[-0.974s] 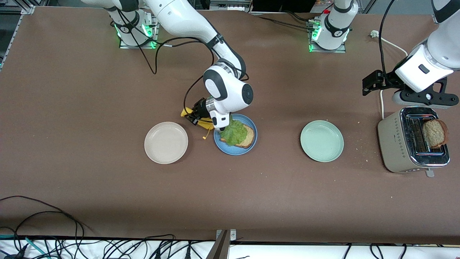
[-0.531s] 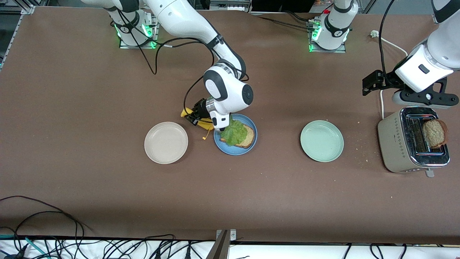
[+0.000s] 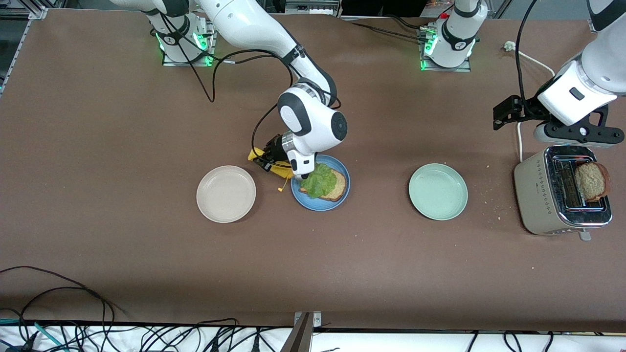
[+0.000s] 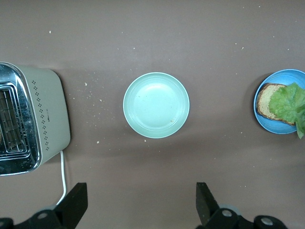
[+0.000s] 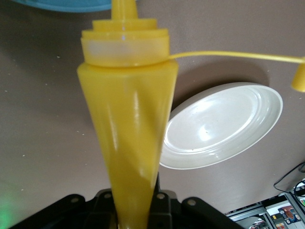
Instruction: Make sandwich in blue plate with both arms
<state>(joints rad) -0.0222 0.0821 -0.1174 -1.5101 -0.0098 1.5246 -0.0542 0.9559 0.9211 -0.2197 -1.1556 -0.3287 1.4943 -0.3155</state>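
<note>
Brown worktop (image 3: pixel 122 122) carries three plates in a row, with a toaster (image 3: pixel 552 195) at the left arm's end. The blue plate (image 3: pixel 342 199) lies in the middle, between a cream plate (image 3: pixel 226 193) and a pale green plate (image 3: pixel 438 191). On it rests one bread slice (image 3: pixel 337 186) under a ruffled lettuce leaf (image 3: pixel 319 180) — the sandwich is half built. A second bread slice (image 3: pixel 592 181) stands up out of the toaster slot.

The right claw (image 5: pixel 133 200) is clamped on a yellow squeeze bottle (image 5: pixel 127 124), its nozzle tilted toward the blue plate's edge and its cap dangling on a strap. The bottle looks soft and light, likely to squirt if gripped hard; it is held low on its body.

The left claw (image 4: pixel 138 210) hovers above the worktop near the toaster, fingers spread wide with nothing between them. The toasted slice is probably light, dry and crumbly — best pinched gently across its flat faces at the raised top edge.
</note>
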